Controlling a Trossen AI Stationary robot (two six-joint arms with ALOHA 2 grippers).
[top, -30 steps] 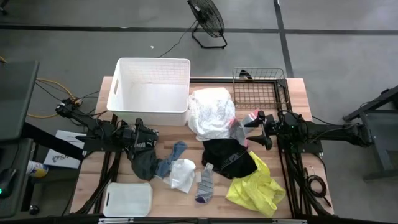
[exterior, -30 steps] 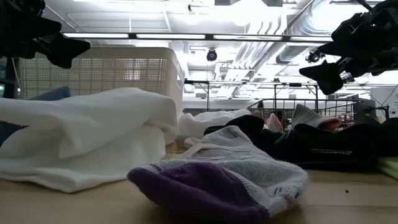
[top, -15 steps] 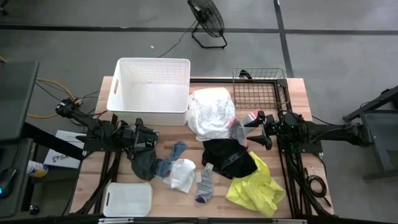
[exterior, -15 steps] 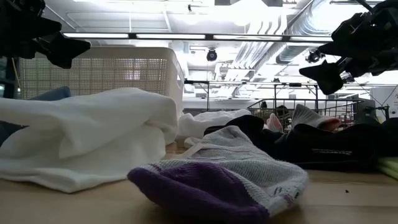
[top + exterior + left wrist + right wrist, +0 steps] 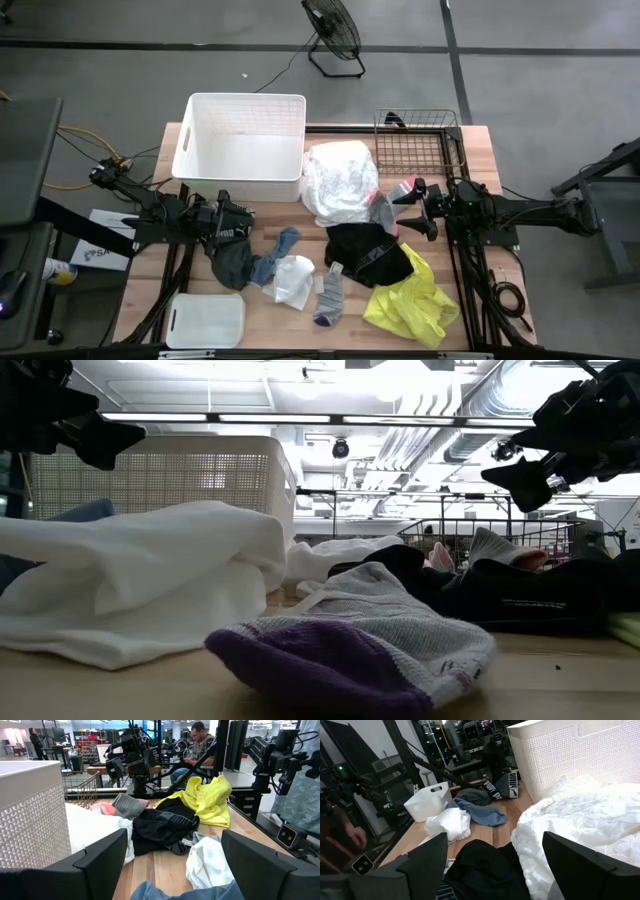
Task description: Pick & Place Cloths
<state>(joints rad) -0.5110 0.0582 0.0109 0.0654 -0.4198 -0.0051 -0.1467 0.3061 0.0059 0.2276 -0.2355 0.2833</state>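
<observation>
dark grey garment with a lettered waistband [image 5: 232, 262] below the wide-open, empty left gripper [image 5: 222, 215]; right gripper [image 5: 410, 208], equally wide, hovers; pinch a raised fold, judged best.

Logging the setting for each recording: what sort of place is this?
Probably a robotics lab or open workshop: exposed ceiling ducts, more robot arms on frames beyond the table, a floor fan, and a seated person working behind.

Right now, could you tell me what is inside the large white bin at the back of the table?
The large white bin looks empty: the high view shows only its bare white floor. The cloths all lie outside it, the big white garment beside it.
</observation>
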